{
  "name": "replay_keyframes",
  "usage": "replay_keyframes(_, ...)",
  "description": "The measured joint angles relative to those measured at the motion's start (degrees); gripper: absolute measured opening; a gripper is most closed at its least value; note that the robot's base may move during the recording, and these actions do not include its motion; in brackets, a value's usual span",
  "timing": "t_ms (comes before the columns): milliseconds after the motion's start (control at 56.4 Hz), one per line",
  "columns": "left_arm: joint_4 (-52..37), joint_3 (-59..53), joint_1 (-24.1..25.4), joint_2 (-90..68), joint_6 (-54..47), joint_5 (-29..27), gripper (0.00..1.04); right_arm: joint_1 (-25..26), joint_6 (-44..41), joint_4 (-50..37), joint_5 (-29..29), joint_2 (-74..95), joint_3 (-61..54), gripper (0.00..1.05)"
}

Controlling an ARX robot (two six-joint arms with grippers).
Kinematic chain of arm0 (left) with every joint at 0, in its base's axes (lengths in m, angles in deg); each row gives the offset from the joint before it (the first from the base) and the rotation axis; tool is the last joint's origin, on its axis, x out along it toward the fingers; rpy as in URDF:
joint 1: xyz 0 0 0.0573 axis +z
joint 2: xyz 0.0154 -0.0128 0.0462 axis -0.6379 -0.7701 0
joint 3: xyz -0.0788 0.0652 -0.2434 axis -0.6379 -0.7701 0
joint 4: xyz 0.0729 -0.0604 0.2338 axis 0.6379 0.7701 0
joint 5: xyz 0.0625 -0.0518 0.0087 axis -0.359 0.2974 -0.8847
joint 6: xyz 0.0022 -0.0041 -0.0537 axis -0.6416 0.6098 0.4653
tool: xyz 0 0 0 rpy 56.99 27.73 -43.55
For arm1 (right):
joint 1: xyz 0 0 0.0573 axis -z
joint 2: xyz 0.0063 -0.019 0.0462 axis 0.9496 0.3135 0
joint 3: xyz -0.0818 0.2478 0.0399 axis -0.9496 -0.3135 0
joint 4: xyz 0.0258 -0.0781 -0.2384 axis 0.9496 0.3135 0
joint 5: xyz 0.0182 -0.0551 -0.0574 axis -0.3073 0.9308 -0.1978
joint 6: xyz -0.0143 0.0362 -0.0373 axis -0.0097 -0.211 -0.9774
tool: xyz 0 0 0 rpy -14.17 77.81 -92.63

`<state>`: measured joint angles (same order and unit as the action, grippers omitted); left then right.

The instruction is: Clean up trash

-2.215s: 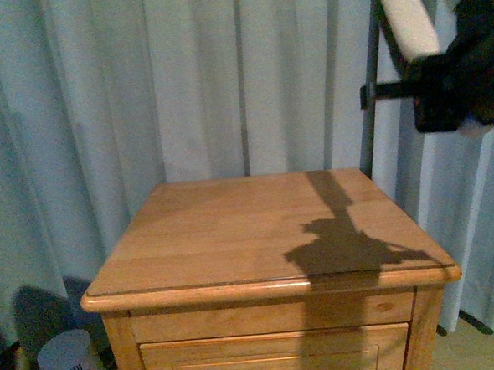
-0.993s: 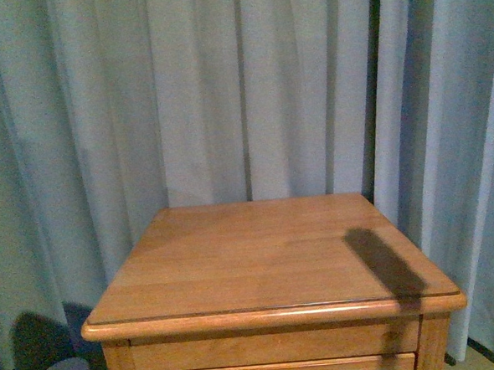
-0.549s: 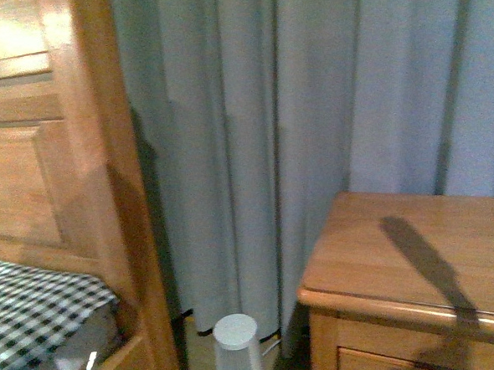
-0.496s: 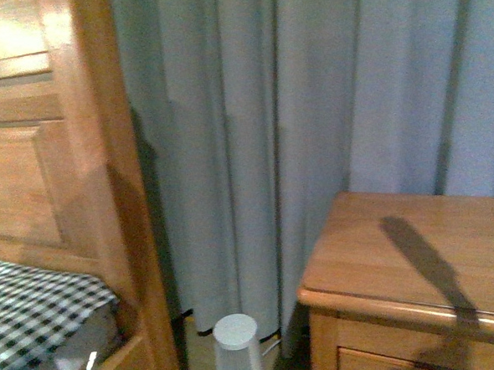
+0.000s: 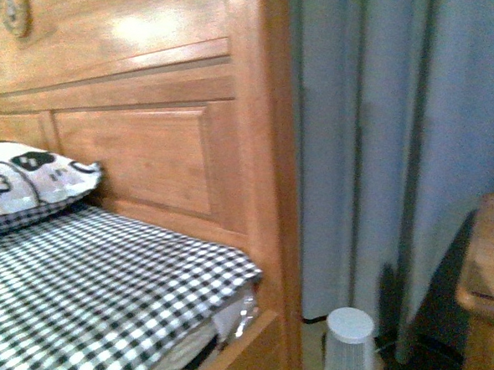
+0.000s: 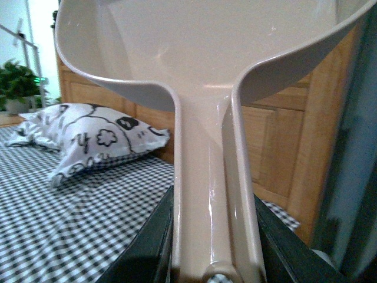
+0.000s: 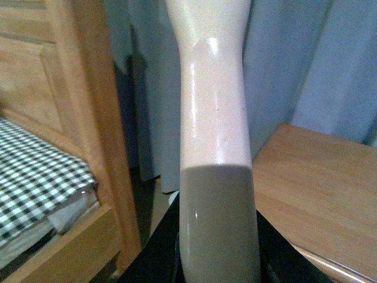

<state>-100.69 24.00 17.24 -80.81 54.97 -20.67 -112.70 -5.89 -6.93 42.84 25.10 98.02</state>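
No trash shows in any view. In the left wrist view my left gripper is shut on the handle of the beige dustpan, whose empty pan fills the upper part of the picture. The right wrist view shows my right gripper shut on the brush, its handle pale pink above and grey near the jaws. Neither arm appears in the front view.
A bed with a black-and-white checked sheet and a wooden headboard fills the left. A white pillow with black cartoon prints lies by the headboard. Grey-blue curtains hang behind. A white bin stands on the floor beside a wooden nightstand.
The front view has swung left, from the nightstand top to the bed and headboard. The nightstand now sits at the far right edge, and the pillow has come into view.
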Motion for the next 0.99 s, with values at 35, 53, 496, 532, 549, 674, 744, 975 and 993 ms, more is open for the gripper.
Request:
replay_keyframes(35,0.0,0.0,0.0,-0.1,0.0,-0.1,0.28,0.0,0.0,0.0,0.0,0.1,0.0,0.19)
replay_keyframes(53,0.0,0.0,0.0,-0.1,0.0,-0.1,0.28,0.0,0.0,0.0,-0.1,0.1,0.0,0.19)
replay_keyframes(496,0.0,-0.1,0.1,0.0,0.1,-0.2,0.28,0.0,0.0,0.0,-0.1,0.0,-0.1,0.19)
replay_keyframes(532,0.0,-0.1,0.1,0.0,0.1,-0.1,0.28,0.0,0.0,0.0,-0.1,0.0,-0.1,0.19)
replay_keyframes(549,0.0,-0.1,0.1,0.1,0.1,-0.1,0.28,0.0,0.0,0.0,0.0,0.0,-0.1,0.19)
replay_keyframes(674,0.0,-0.1,0.1,0.0,0.1,-0.2,0.28,0.0,0.0,0.0,-0.1,0.0,-0.1,0.19)
replay_keyframes(744,0.0,-0.1,0.1,0.1,0.1,-0.5,0.28,-0.1,0.0,0.0,-0.2,0.2,-0.1,0.19)
replay_keyframes(975,0.1,-0.1,0.2,0.1,0.2,0.0,0.28,-0.2,0.0,0.0,-0.1,0.2,-0.1,0.19)
replay_keyframes(993,2.0,0.4,0.2,0.0,0.9,-0.1,0.28,-0.2,0.0,0.0,-0.1,0.2,-0.1,0.19)
